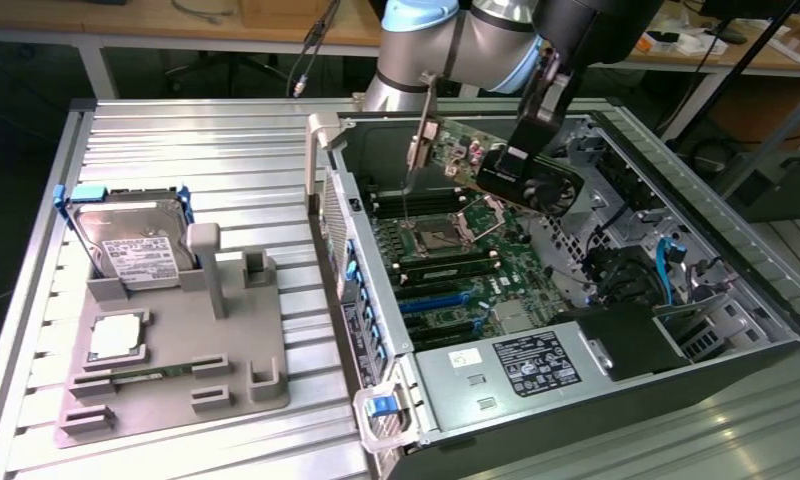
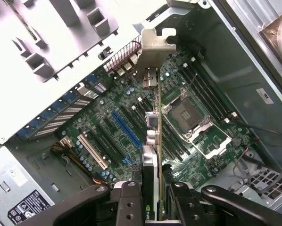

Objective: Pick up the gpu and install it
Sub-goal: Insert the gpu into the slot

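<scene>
I start from the counter (image 1: 173, 150), a ribbed metal top. The open computer case (image 1: 720, 330) lies on its side on the exterior view's right, and a grey holder (image 1: 240, 390) sits on the exterior view's left with a hard drive (image 1: 133, 245) standing in it.

Inside the case the main board (image 1: 440, 270) lies flat and faces up. Its processor socket (image 1: 443, 238) is toward the far end, and the long card slots, one of them blue (image 1: 434, 292), are toward the near end.

The gpu (image 1: 487, 160) is off the holder and up in the air over the board. It hangs clear of it, roughly above the socket and not above the slots. My pincer (image 1: 527, 150) is clamped on it from above, and in the wrist view its fingers (image 2: 127, 202) press the two faces of the card (image 2: 153, 141), which I see edge-on.

The card's long axis runs straight away from the pincer (image 2: 153, 200) to the silver bracket (image 2: 155, 47) at its far end, which is toward the case's rear wall. In the exterior view the bracket (image 1: 419, 150) sits higher than the clamped end, so the card is tilted.

I judge the slots lie to the near side of the card and below it. In the wrist view the blue slot (image 2: 127, 127) runs at a slant to the card's edge, so the two do not look lined up.
</scene>
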Robot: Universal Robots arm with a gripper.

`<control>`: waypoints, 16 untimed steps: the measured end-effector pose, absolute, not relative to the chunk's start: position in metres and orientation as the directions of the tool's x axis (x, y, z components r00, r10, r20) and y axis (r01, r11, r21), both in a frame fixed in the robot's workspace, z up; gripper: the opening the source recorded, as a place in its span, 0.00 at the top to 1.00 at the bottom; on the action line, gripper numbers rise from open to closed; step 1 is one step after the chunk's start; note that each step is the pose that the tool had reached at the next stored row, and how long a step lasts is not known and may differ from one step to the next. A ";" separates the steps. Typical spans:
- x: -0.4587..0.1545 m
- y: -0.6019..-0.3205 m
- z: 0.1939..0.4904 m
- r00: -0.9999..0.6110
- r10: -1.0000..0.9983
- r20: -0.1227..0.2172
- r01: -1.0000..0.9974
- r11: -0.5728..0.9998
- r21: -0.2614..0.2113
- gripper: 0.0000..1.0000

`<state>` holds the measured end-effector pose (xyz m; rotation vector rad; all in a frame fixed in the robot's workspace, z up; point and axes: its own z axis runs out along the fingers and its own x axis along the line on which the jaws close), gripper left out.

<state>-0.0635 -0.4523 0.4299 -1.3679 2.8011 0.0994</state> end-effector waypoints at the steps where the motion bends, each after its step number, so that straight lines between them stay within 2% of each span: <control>1: -0.063 -0.452 0.430 -0.609 -0.792 -0.048 -0.793 0.607 0.047 0.73; 16: -0.051 -0.452 0.430 -0.532 -0.846 -0.048 -0.847 0.530 0.047 0.73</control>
